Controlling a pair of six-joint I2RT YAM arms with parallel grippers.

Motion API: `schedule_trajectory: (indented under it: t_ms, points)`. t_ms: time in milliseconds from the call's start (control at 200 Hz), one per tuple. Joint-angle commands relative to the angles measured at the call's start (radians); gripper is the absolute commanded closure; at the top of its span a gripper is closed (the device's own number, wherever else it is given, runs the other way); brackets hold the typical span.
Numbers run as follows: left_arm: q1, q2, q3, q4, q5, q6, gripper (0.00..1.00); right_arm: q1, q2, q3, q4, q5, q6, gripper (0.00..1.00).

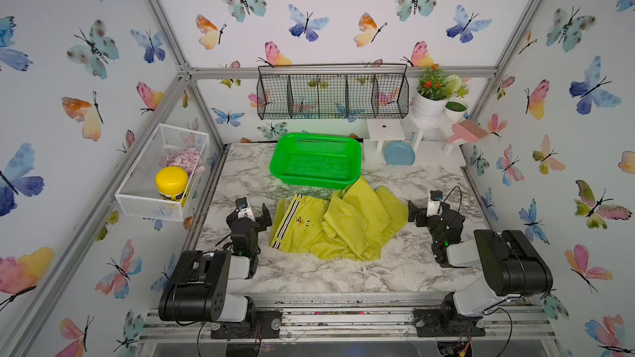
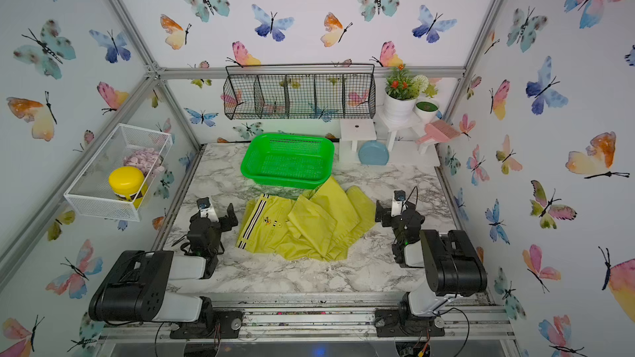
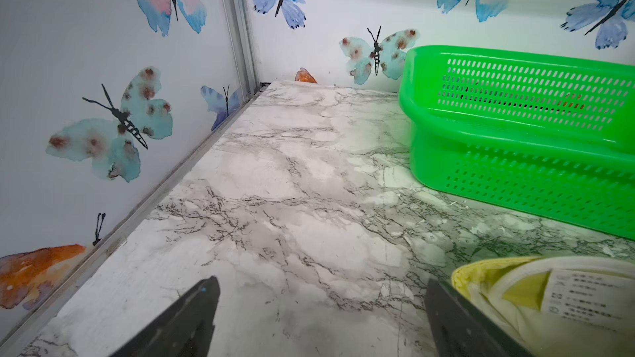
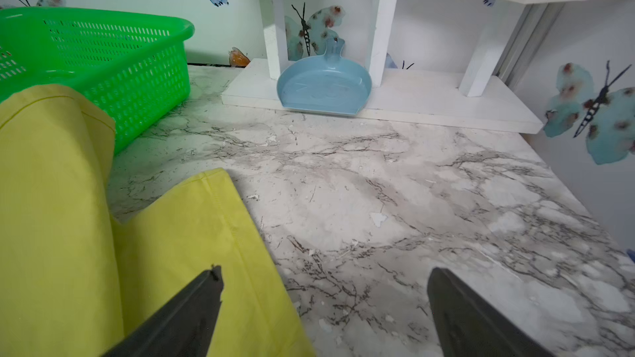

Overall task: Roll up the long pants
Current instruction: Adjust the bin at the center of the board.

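Crumpled long pants (image 1: 338, 223) lie mid-tabletop (image 1: 309, 273), one leg reaching the green basket (image 1: 316, 161) behind. Left claw (image 3: 321, 281) and right claw (image 4: 324, 274) sit wide open, empty, one at each end. Rolling these overlapping folds risks a lopsided bundle, and a snagged leg may drag the basket.

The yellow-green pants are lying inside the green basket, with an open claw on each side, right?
Not quite: the long pants lie crumpled on the marble table in front of the green basket, not inside it, as both top views show. The left gripper and right gripper do stand open on either side.
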Motion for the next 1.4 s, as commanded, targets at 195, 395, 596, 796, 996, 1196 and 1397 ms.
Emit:
schedule_trajectory:
  t_ms: [195,395,596,796,996,1196,1397]
  points:
    - [0.002,-0.018,0.011,0.002,0.008,0.01,0.02,-0.006,-0.013,0.01,-0.005,0.015,0.008,0.01]
    - [0.005,-0.019,0.015,-0.005,0.017,0.007,0.02,-0.006,-0.006,0.032,-0.038,0.015,0.009,0.01]
    - [-0.052,-0.148,0.087,-0.187,-0.058,0.065,0.02,0.011,-0.15,0.162,-0.35,0.083,0.017,0.01]
    - [-0.158,-0.326,0.572,-0.862,-0.221,-0.084,0.04,0.086,-0.288,0.623,-0.995,0.042,0.118,0.01]
    - [-0.157,-0.048,0.962,-1.247,-0.214,-0.18,0.07,0.226,0.008,1.175,-1.448,0.02,0.2,0.17]
    - [-0.148,0.162,1.18,-1.439,-0.093,-0.376,0.08,0.294,0.414,1.763,-1.812,-0.191,0.282,0.28]
    - [-0.143,0.22,1.239,-1.44,-0.016,-0.413,0.07,0.38,0.481,1.783,-1.88,-0.237,0.219,0.35]
